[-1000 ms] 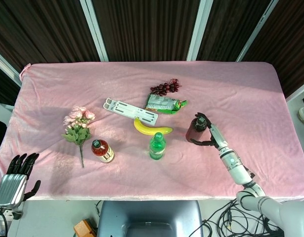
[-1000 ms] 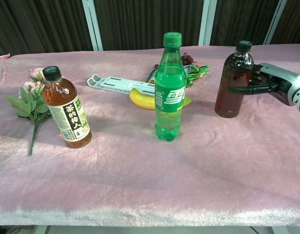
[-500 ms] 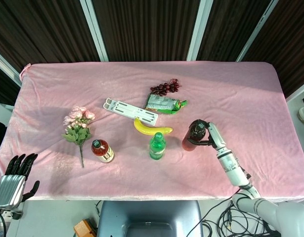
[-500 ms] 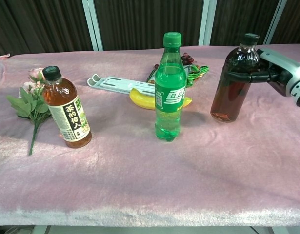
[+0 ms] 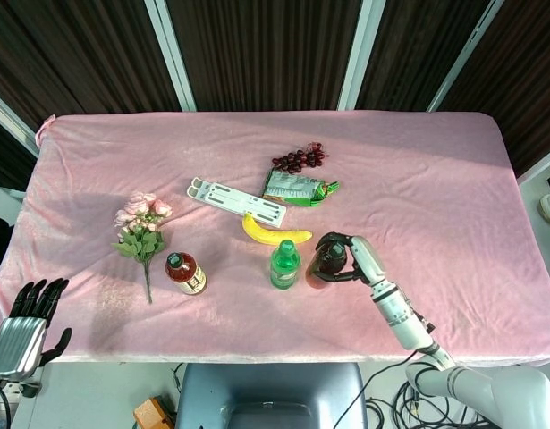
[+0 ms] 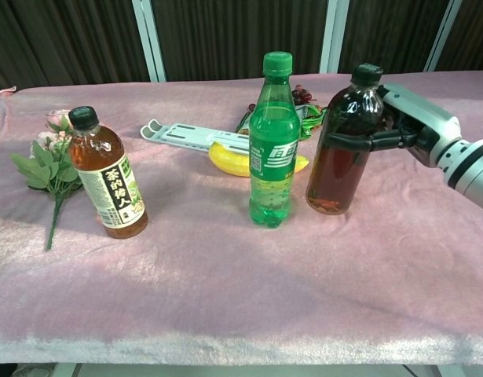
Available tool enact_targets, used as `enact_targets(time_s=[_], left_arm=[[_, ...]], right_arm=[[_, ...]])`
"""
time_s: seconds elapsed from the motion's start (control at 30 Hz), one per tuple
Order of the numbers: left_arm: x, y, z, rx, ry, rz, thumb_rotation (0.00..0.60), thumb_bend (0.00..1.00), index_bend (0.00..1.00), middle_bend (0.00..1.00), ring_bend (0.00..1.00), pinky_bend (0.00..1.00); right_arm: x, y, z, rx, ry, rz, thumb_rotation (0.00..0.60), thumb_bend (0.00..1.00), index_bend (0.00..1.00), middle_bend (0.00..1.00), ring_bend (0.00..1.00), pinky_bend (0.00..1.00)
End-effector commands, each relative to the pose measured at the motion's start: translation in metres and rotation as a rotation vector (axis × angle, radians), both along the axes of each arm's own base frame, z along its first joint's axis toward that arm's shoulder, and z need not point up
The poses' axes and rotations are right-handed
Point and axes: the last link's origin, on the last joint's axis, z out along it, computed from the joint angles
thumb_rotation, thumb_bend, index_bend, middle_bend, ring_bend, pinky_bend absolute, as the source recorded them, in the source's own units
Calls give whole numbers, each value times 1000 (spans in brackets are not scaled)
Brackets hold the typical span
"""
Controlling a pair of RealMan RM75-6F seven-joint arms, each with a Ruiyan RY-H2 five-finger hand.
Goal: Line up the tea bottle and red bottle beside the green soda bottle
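The pink table (image 5: pixel 453 170) holds everything. The right hand (image 6: pixel 410 129) grips the red bottle (image 6: pixel 342 149) just right of the green bottle (image 6: pixel 273 145). The tea bottle (image 6: pixel 106 177) stands well left, beside flowers (image 5: pixel 140 228). The left hand (image 5: pixel 29 317) hangs off the table edge, fingers spread, holding nothing.

In the chest view the right hand (image 6: pixel 406 129) wraps the red bottle (image 6: pixel 341 145) from its right side, with the thumb across the near side, and its forearm runs off the right edge. In the head view that bottle's base is hidden under its own shoulder. The left hand (image 5: pixel 29 323) sits at the bottom left corner there, its wrist cut off. The banana (image 6: pixel 225 159) is partly hidden behind the green soda bottle (image 6: pixel 272 145). The tea bottle (image 6: pixel 107 179) label print is too small to read in the head view.
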Motion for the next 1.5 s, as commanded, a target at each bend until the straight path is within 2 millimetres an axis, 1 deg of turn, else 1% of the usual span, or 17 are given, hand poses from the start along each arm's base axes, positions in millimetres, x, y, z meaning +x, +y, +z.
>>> enact_targets(time_s=[0.03, 0.3, 0.5, 0.6, 0.63, 0.7, 0.73, 0.8, 0.87, 0.97, 1.1, 1.2, 1.33, 1.5], left_arm=[[0, 0, 0, -2, 1, 1, 600, 390, 0, 80, 1, 0], [0, 0, 0, -4, 0, -4, 600, 390, 0, 80, 1, 0], [0, -1, 0, -8, 0, -4, 600, 389, 0, 79, 1, 0], [0, -1, -1, -10, 3, -4, 600, 391, 0, 80, 1, 0], [0, -1, -1, -11, 4, -4, 600, 391, 0, 80, 1, 0], [0, -1, -1, -13, 4, -4, 600, 390, 0, 80, 1, 0], [0, -1, -1, -12, 5, -3, 600, 390, 0, 80, 1, 0], [0, 0, 0, -8, 2, -1, 600, 390, 0, 80, 1, 0], [0, 0, 0, -4, 0, 0, 600, 390, 0, 80, 1, 0], [-1, 0, 1, -3, -1, 0, 600, 390, 0, 80, 1, 0], [-1, 0, 1, -4, -2, -1, 600, 390, 0, 80, 1, 0], [-1, 0, 2, -1, -6, -1, 600, 390, 0, 80, 1, 0], [-1, 0, 3, 2, -14, -1, 600, 389, 0, 72, 1, 0], [0, 2, 6, -2, -51, -20, 600, 388, 0, 39, 0, 2]], right_arm=[[3, -1, -6, 4, 13, 3, 600, 273, 935, 616, 580, 679], [-1, -2, -14, 3, 38, -12, 600, 273, 933, 617, 580, 679], [-3, -2, -17, 5, 49, -9, 600, 274, 882, 616, 579, 679], [-6, -1, -17, 5, 57, -3, 600, 274, 791, 604, 555, 676], [-7, 0, -17, 8, 59, -3, 600, 273, 753, 578, 540, 673], [-9, 0, -17, 18, 73, 4, 600, 273, 679, 470, 502, 668], [-10, 1, -17, 23, 79, 7, 600, 273, 642, 432, 484, 666], [-11, 2, -17, 42, 87, 12, 600, 273, 508, 358, 437, 655], [-11, 3, -16, 44, 92, 18, 600, 273, 332, 306, 396, 639], [-11, 3, -14, 49, 88, 19, 600, 273, 190, 264, 366, 630], [-13, 4, -12, 54, 80, 19, 600, 273, 33, 210, 330, 612], [-14, 6, -7, 53, 72, 27, 600, 273, 0, 174, 303, 585], [-16, 11, 4, 27, 86, 50, 600, 272, 0, 117, 245, 516], [-22, 24, 33, -43, 132, 88, 600, 253, 0, 68, 170, 431]])
